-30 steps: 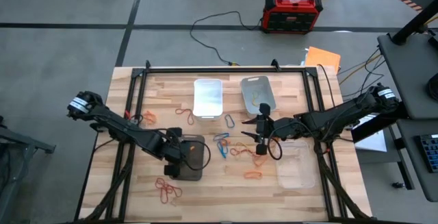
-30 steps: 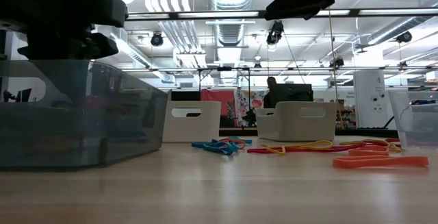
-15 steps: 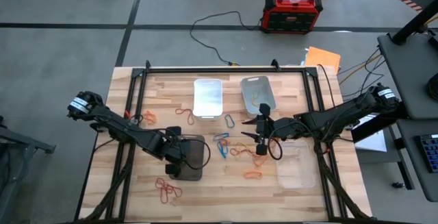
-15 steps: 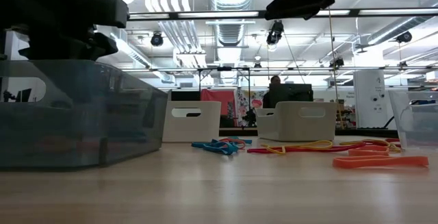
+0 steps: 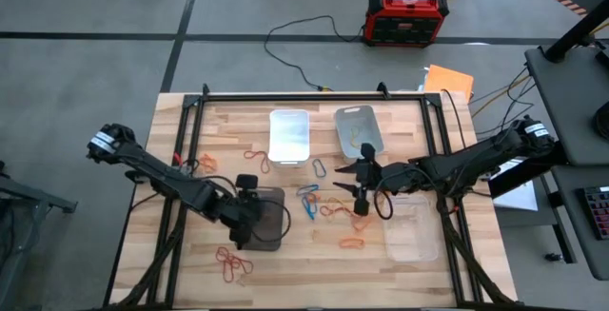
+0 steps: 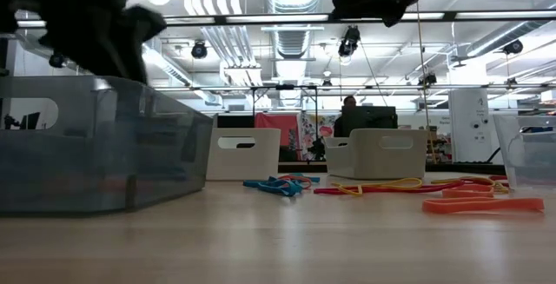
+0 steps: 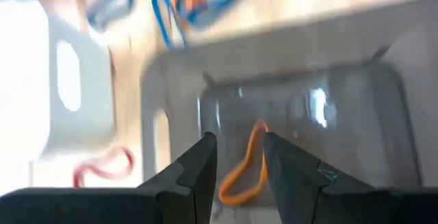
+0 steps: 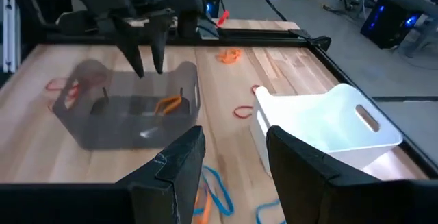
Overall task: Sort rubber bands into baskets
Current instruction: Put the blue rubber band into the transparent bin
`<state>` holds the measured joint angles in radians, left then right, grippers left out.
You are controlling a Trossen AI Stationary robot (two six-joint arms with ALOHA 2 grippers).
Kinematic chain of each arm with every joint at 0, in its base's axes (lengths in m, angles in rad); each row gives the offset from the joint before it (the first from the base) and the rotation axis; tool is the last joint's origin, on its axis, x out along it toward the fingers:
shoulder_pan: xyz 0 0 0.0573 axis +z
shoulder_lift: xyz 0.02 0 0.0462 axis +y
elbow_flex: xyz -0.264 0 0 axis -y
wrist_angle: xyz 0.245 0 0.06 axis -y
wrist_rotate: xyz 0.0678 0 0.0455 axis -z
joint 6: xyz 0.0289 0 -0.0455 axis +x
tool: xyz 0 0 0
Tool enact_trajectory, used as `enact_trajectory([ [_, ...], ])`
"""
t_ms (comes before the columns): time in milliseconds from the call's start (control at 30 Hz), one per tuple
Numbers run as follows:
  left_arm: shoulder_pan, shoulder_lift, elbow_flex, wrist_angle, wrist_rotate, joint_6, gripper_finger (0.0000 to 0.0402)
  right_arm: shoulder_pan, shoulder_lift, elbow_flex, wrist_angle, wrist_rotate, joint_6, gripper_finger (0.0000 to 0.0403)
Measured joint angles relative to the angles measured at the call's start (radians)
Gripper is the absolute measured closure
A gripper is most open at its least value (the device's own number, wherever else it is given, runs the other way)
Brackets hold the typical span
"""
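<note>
The dark basket (image 5: 269, 218) stands near the table's front, with one orange rubber band (image 7: 243, 169) lying on its floor. My left gripper (image 5: 249, 204) hangs open and empty just above it; the right wrist view shows its fingers (image 8: 147, 56) over the basket's rim. My right gripper (image 5: 350, 185) is open and empty above loose bands at mid-table. The white basket (image 5: 289, 135) and the light grey basket (image 5: 357, 128) stand at the far side. The clear basket (image 5: 411, 227) stands at the near right. Blue bands (image 5: 308, 200), orange bands (image 5: 352, 242) and red bands (image 5: 231, 262) lie on the wood.
More bands lie near the white basket: a red one (image 5: 255, 155), orange ones (image 5: 204, 164) and a blue one (image 5: 320, 167). A black frame (image 5: 314, 94) borders the table's far edge and sides. A red-black box (image 5: 407, 16) with cables stands on the floor beyond.
My left gripper has risen from the dark basket and shifted a little toward the table's far edge; it shows blurred in the low view. The orange band stays on the basket's floor. My right gripper has kept still.
</note>
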<state>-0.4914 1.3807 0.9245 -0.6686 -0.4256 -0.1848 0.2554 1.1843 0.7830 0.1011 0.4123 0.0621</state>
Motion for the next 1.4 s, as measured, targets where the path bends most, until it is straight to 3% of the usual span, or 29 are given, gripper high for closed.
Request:
enact_trajectory([
  [367,0.003,-0.276,-0.219,0.314,-0.015,0.217,0.0294,0.000,0.229,0.122,-0.031,0.000,0.045,0.0248],
  [533,0.004,-0.393,-0.306,0.376,-0.092,0.229,0.0294,0.000,0.311,0.241,-0.135,0.000,0.045,0.0248],
  [1000,0.042,-0.526,-0.445,0.573,-0.114,0.386,0.0294,-0.114,0.505,0.589,-0.701,0.000,0.399,0.0248],
  [1400,0.125,-0.538,-0.448,0.572,-0.114,0.455,0.0294,-0.263,0.628,0.603,-0.732,-0.247,0.517,0.0271],
])
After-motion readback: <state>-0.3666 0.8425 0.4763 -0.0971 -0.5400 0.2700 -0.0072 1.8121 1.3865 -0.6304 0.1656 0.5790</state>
